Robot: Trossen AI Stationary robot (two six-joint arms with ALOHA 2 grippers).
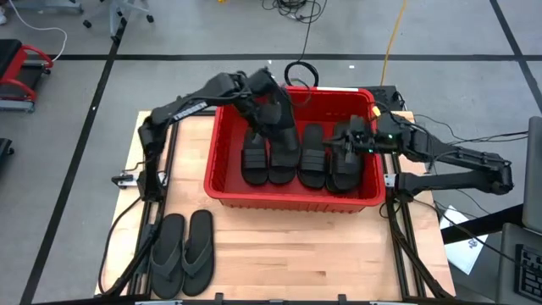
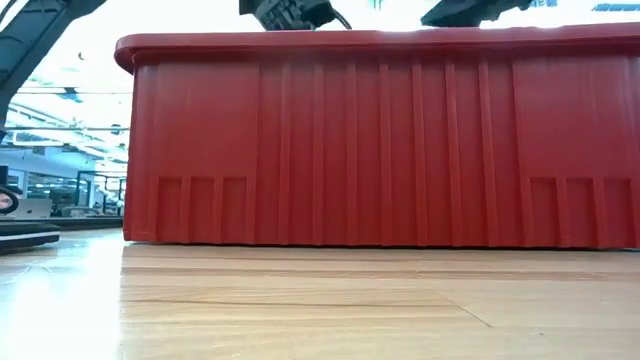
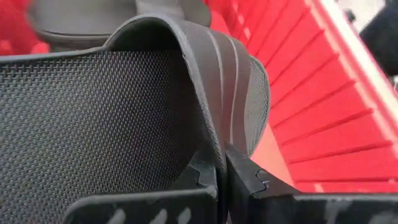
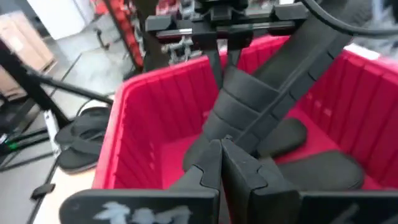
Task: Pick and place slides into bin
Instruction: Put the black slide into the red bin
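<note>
The red bin stands mid-table with several black slides lying side by side on its floor. My left gripper reaches in over the bin's far left part and is shut on another ribbed-band slide, which hangs inside the bin. My right gripper is shut on nothing and hovers over the bin's right part, pointing toward the left arm. A dark-grey flip-flop pair lies flat on the table at the near left. My left gripper pinches the edge of the slide's ribbed band between its two fingers. The fingers come from above, slanting down into the bin. The slide hangs tilted below them, over the slides on the bin floor. My right gripper's own fingers hide its lower end.
In the low view the bin's near wall fills most of the picture, with bare wood in front of it. Bare tabletop lies near the bin, to the right of the flip-flops. Cables lie beyond the far edge.
</note>
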